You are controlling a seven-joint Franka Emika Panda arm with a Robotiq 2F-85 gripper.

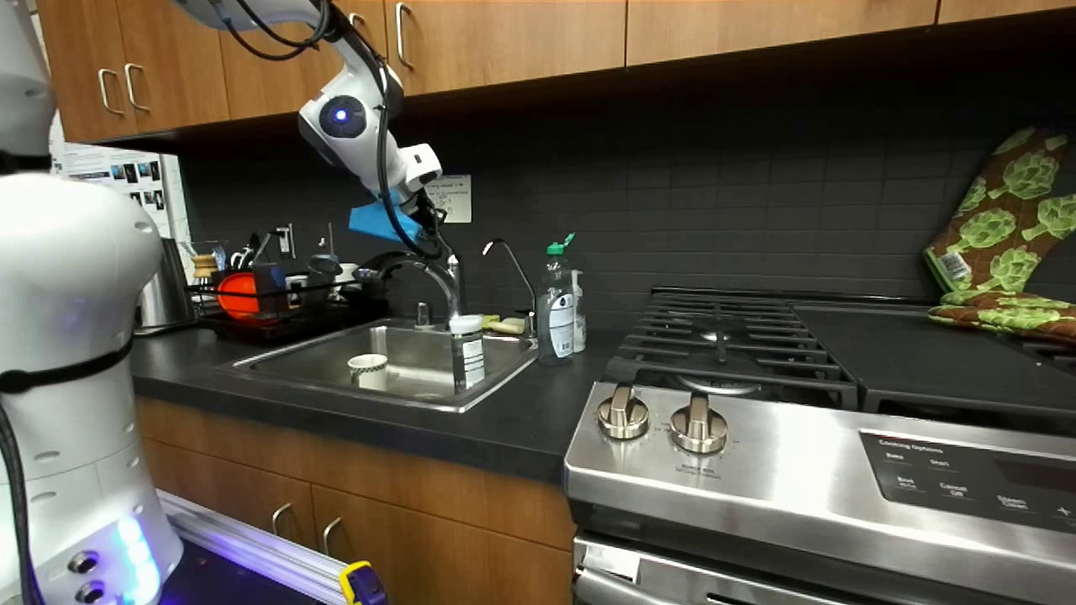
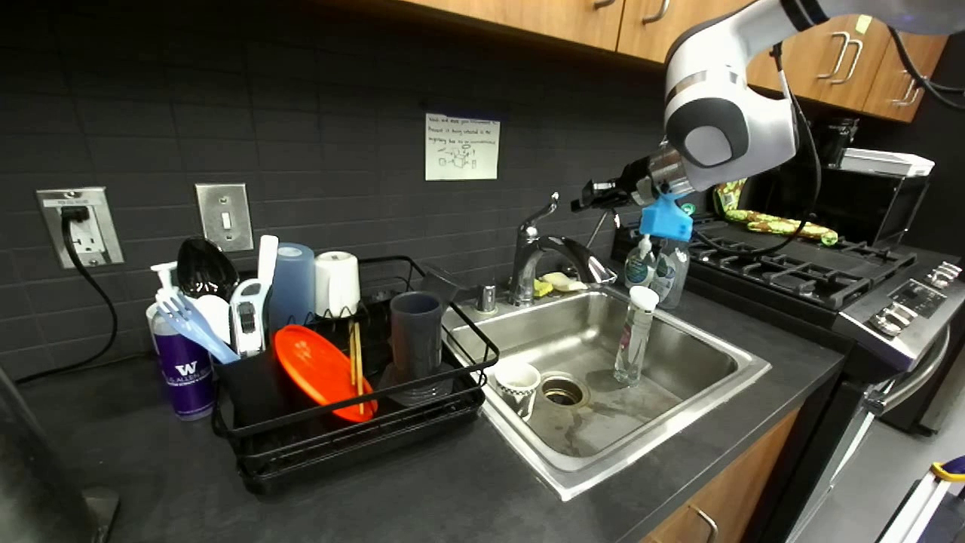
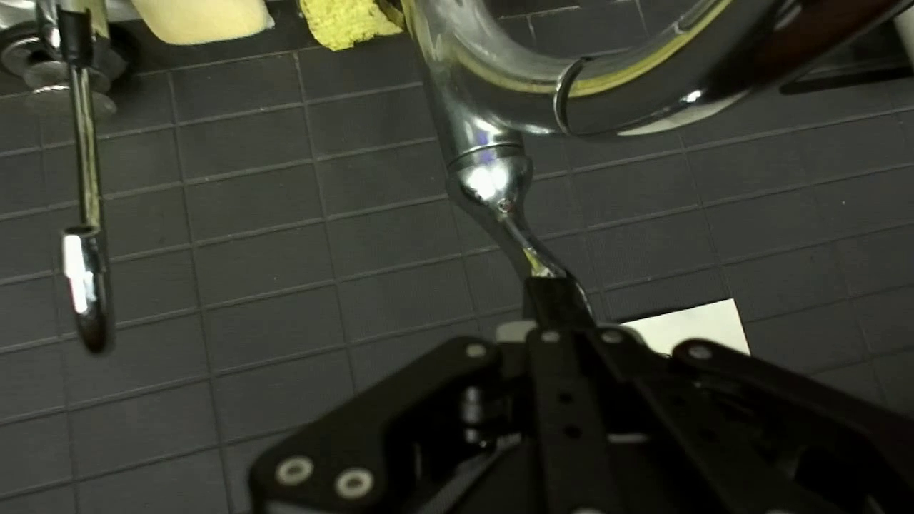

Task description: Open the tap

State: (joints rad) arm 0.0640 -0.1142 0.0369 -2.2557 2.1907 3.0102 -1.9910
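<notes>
The slim gooseneck tap [image 1: 520, 270] stands at the sink's back edge, on the stove side. It also shows in the wrist view [image 3: 86, 143], at the left and apart from my gripper. A larger chrome faucet [image 2: 525, 260] stands beside it, with a lever handle [image 3: 525, 246] on top. My gripper [image 3: 558, 303] looks shut, its fingertips together with nothing seen between them. In the wrist view the fingertips overlap the lever's far end. In an exterior view my gripper [image 2: 582, 197] is level with the lever's tip, a small gap apart.
The sink [image 1: 286, 361] holds a white-capped clear bottle [image 2: 632, 343] and a cup [image 2: 519, 388]. A soap bottle [image 1: 556, 319] stands beside the slim tap. A black dish rack [image 2: 362, 445] and a stove [image 1: 723, 336] flank the sink. Wooden cabinets [image 1: 521, 42] hang above.
</notes>
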